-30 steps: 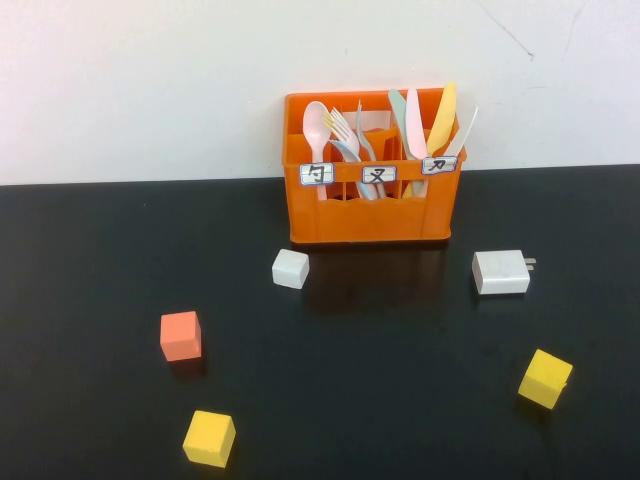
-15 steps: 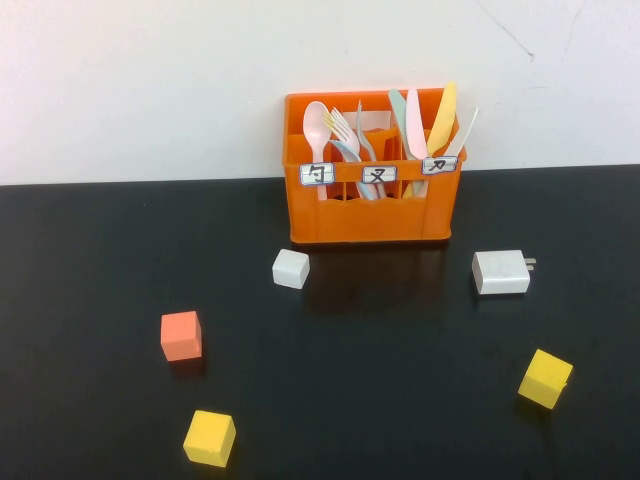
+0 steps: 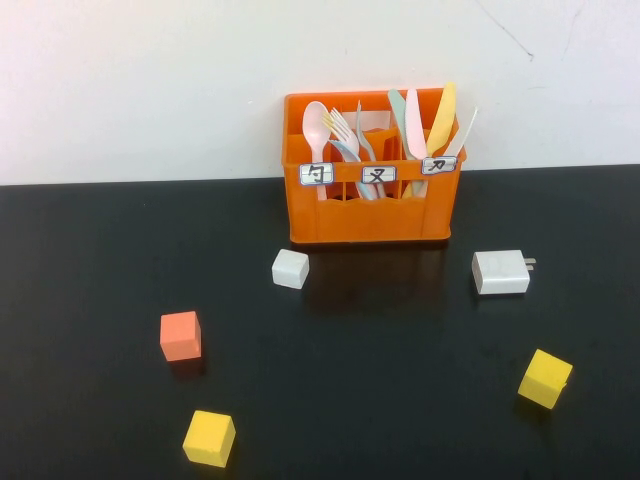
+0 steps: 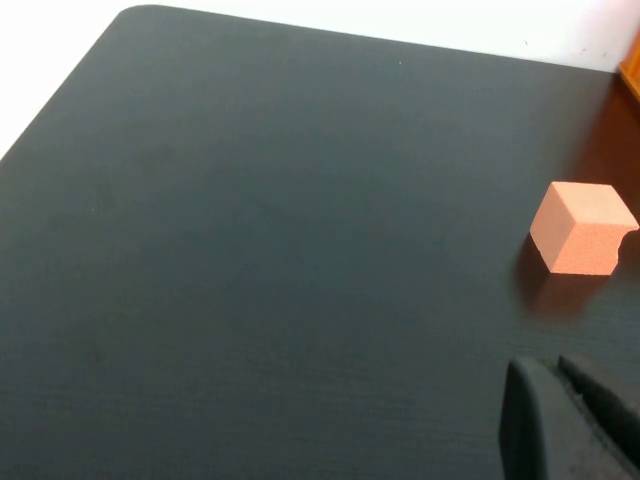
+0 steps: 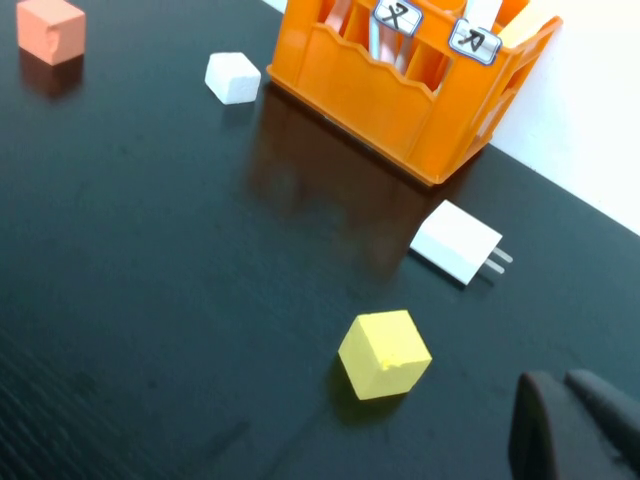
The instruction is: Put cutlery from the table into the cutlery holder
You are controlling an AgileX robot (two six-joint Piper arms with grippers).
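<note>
The orange cutlery holder point(image 3: 367, 205) stands at the back of the black table point(image 3: 100, 260), against the white wall. A pale pink spoon point(image 3: 317, 122) stands in its left compartment and a light grey fork point(image 3: 341, 128) in the middle one. Pastel knives point(image 3: 441, 115) stand in the right one. No cutlery lies on the table. Neither arm shows in the high view. My left gripper point(image 4: 558, 372) is shut and empty over bare table near the orange cube point(image 4: 580, 226). My right gripper point(image 5: 565, 385) is shut and empty near a yellow cube point(image 5: 384, 353); the holder point(image 5: 420, 95) shows there too.
A white cube point(image 3: 290, 268) lies in front of the holder's left corner. A white charger block point(image 3: 501, 271) lies to the right. An orange cube point(image 3: 181, 335) and a yellow cube point(image 3: 209, 438) lie front left, another yellow cube point(image 3: 545, 378) front right.
</note>
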